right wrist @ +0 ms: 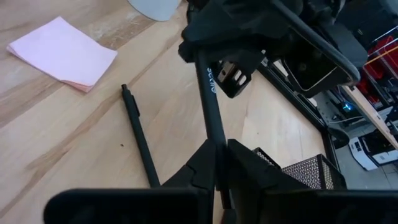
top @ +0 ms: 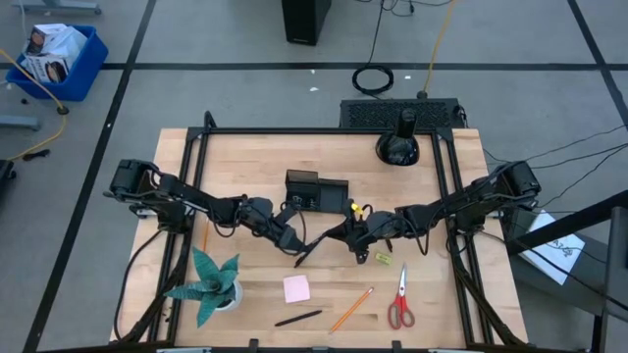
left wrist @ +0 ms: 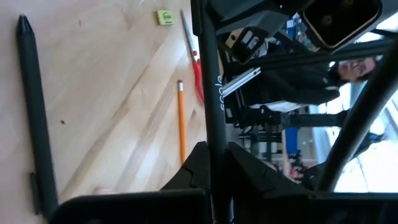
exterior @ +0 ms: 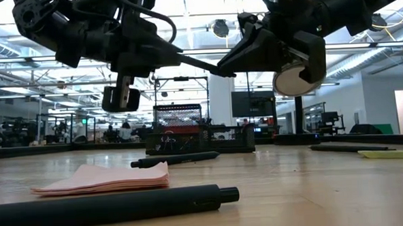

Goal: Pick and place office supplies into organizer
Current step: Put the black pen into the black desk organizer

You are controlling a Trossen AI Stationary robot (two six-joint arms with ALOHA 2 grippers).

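A black pen (exterior: pixel 199 64) hangs above the table's middle, between my left gripper (top: pixel 292 238) and my right gripper (top: pixel 345 231). Both grippers are shut on it from opposite ends. A second black pen (top: pixel 309 253) lies on the wood below them. A third pen (top: pixel 297 318), a pink sticky-note pad (top: pixel 296 287), an orange pencil (top: pixel 350 309), red-handled scissors (top: pixel 400 302) and a small yellow piece (top: pixel 383 258) lie nearer the front edge. The black organizer (top: pixel 316 191) stands just beyond the grippers. My left gripper pinches one end of the pen (left wrist: pixel 215 140) between its two fingers. It comes nearly level from the table's left, with the fingers lying along the pen. The pen is clear of the table. My right gripper pinches the pen's other end (right wrist: pixel 219 138) between its two fingers. It comes nearly level from the table's right, also lying along the pen. In the low view the pen slopes a little down toward this gripper.
A teal spiky plant in a white pot (top: pixel 211 284) stands at the front left. A round black domed object (top: pixel 397 147) sits at the far right. Black frame rails (top: pixel 191 196) run along both table sides. Bare wood lies left of the organizer.
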